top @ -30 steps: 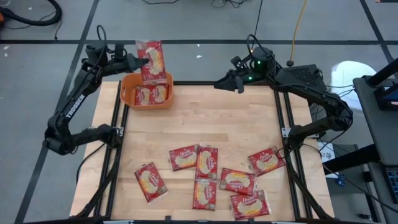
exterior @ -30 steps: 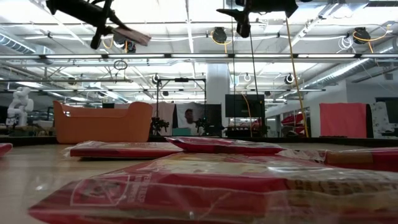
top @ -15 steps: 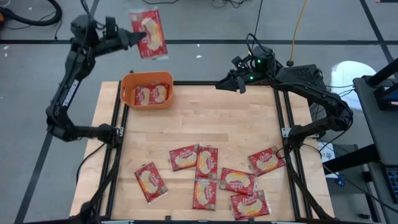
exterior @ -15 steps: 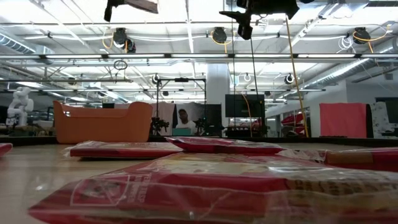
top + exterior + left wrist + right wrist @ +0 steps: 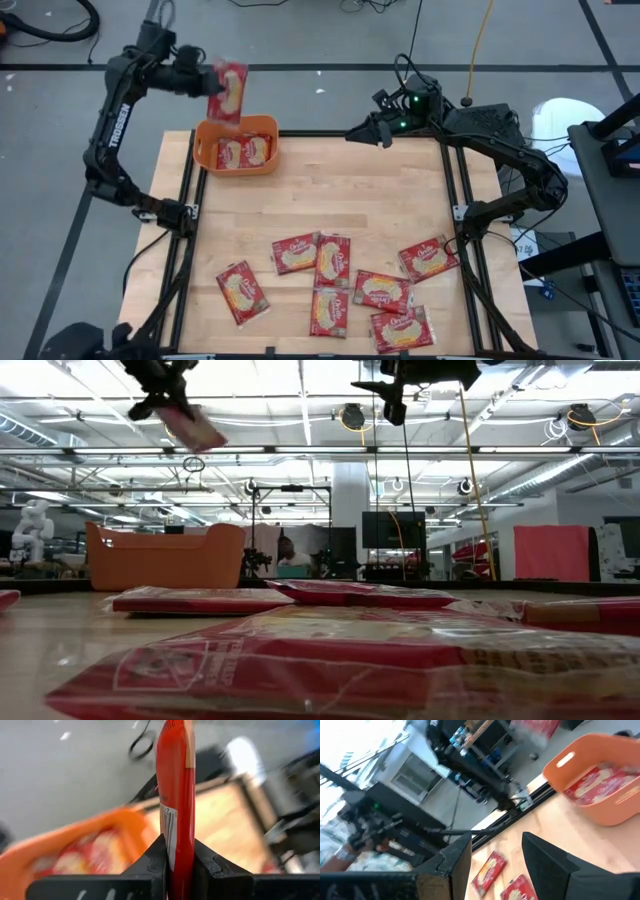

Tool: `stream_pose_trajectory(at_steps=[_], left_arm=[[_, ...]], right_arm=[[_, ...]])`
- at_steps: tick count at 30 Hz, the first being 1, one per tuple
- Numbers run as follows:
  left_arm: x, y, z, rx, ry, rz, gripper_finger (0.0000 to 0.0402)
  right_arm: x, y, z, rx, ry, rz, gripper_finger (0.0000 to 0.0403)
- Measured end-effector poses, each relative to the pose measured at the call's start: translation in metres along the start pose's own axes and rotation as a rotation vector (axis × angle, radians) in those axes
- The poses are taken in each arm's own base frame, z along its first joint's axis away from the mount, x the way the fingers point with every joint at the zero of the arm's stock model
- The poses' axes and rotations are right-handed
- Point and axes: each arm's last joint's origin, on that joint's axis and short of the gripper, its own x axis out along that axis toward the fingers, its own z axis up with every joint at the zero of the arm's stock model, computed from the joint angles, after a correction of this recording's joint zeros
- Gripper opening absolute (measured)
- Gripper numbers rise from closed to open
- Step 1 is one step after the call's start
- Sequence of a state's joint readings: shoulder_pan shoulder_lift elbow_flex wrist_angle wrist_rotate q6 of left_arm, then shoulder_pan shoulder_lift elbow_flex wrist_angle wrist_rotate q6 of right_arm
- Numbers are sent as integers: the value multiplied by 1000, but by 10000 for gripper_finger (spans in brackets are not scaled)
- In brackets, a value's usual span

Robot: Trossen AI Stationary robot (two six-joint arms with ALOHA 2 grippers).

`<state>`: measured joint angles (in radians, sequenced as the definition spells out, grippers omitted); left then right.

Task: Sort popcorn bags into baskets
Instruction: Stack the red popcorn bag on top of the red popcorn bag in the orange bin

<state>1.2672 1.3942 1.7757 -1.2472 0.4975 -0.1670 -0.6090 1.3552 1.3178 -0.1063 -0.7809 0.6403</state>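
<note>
My left gripper (image 5: 205, 84) is shut on one red popcorn bag (image 5: 228, 92) in the air above the far rim of the orange basket (image 5: 205, 158). The basket stands at the table's far left and holds two or three bags (image 5: 245, 152). In the low view this held bag (image 5: 195, 428) slants down from the left gripper (image 5: 165, 390). Several more popcorn bags (image 5: 333, 262) lie flat on the near half of the table. My right gripper (image 5: 365, 133) hovers open at the far edge, right of the basket, with nothing between its fingers. My left gripper pinches one end of the bag (image 5: 175, 851) between its two fingers (image 5: 156, 862), which press on its two flat faces. The fingers slant downward from the far left. The bag is lifted clear and reaches out past the fingertips, its free end (image 5: 212, 440) lower than the held end.
The basket (image 5: 590, 780) also shows in the right wrist view. Black frame rails (image 5: 190, 230) run along the table's left, right and far sides. Bare wood (image 5: 350, 190) lies between the basket and the loose bags.
My left gripper, still shut on the bag, rose, then sank back a little farther left and tipped its fingers downward. The bag was raised high, then tipped to slant down toward the basket. My right arm has kept still.
</note>
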Motion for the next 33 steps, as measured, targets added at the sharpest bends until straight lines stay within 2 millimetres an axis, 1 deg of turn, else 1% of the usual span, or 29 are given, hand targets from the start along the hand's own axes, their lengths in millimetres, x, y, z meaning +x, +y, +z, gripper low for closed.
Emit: stream_pose_trajectory(at_steps=[2,5,7,10,14,17,20,24,30,33], left_arm=[[2,3,-5,22,52,50,44],[2,6,-12,64,82,102,45],[7,10,-18,75,112,132,45],[19,18,-30,79,145,141,45],[41,32,-48,38,138,142,45],[60,44,-58,29,87,153,45],[74,54,-66,27,49,179,45],[83,60,-71,-35,11,186,45],[100,68,-90,-69,90,198,45],[105,70,-92,-67,75,211,45]], right_arm=[[0,0,0,1,-15,-18,167],[0,-1,1,-1,-33,-39,167],[0,-1,1,-1,-43,-53,167],[0,-2,2,-1,-49,-61,167],[0,-2,2,-1,-51,-63,167],[0,-2,2,-1,-51,-63,167],[0,-2,2,0,-51,-64,167],[0,-2,2,1,-63,-80,167],[0,-3,3,-2,-89,-115,167],[0,-3,3,-6,-93,-121,167]])
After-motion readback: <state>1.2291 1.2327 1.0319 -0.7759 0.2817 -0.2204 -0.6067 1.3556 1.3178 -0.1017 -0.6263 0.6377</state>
